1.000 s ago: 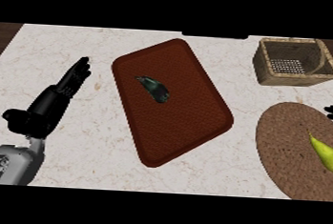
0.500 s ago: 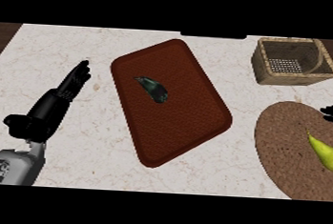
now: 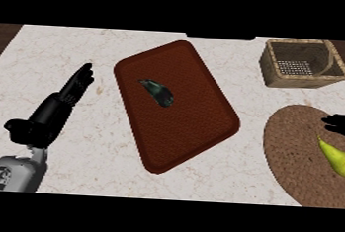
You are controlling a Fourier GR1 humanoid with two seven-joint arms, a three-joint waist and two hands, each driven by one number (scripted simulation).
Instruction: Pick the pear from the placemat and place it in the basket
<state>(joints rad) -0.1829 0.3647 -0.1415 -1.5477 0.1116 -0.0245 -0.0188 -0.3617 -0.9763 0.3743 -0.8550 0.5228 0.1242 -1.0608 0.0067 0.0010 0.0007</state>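
Observation:
A yellow-green pear lies on a round brown woven placemat at the right edge of the head view. Just above the pear, only the black fingers of my right hand show at the view's right edge; the rest of the hand is cut off. A square wicker basket stands at the back right with nothing visible inside it. My left hand rests at the left on the counter, fingers straight and pointing away, holding nothing.
A dark red rectangular mat lies tilted in the middle of the marble counter, with a small dark green-black object on its upper part. The counter's back edge runs along the top.
My right hand's fingers have come a little further in over the placemat, toward the pear. The left hand and the objects hold their places.

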